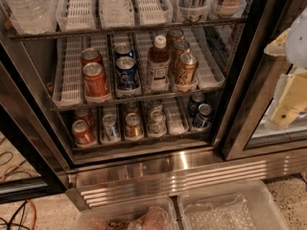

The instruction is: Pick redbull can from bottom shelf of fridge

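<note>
Gripper (289,96) of cream and white plastic, soft-edged, cut off by the right border, hanging before the right side of the tall black-framed drinks fridge (230,95); whether open or closed cannot be told.

Below and left of the gripper, two clear plastic bins (225,207) with rounded rims, cropped by the lower border, crumpled contents hard to make out.

Just behind the bins, a ribbed stainless-steel base (192,174), glossy and ridged.

Further in, well left of and lower than the gripper, the bottom shelf (175,121): dark wire rack with white slotted plastic lane dividers. At its front, upright, the slim silver-and-blue redbull can (110,127), between a red-orange soda can (82,133) and a gold-orange can (133,126), well apart from the gripper. Two dark blue cans (204,115) at the end nearest the gripper, partly shadowed.

Higher and deeper, a second wire rack (72,87) with more cans and a white-capped bottle (158,63). At the top left, a clear ribbed water bottle (29,6), cropped.
</note>
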### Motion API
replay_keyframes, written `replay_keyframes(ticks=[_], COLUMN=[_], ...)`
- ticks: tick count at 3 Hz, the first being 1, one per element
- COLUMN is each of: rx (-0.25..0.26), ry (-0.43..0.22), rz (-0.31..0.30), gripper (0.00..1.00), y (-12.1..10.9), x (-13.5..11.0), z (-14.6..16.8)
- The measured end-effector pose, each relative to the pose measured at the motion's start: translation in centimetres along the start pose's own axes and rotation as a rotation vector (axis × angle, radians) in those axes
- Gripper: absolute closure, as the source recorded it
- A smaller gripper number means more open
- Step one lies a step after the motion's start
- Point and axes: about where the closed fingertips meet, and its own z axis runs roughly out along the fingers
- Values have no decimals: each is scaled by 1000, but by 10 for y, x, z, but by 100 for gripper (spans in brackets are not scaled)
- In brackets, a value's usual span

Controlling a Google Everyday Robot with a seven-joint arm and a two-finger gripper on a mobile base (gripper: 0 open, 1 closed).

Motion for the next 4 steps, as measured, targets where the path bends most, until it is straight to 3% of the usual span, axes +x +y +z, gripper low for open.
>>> replay_keyframes(ticks=[1, 2, 3, 4], rx=[1, -45, -117, -157], ry=[-1, -55, -159, -258], rz=[-1, -10, 75, 163], gripper=[0, 0, 0, 0], y=[0, 19, 51, 74], x=[-1, -7, -5, -19], z=[0, 23, 66, 101])
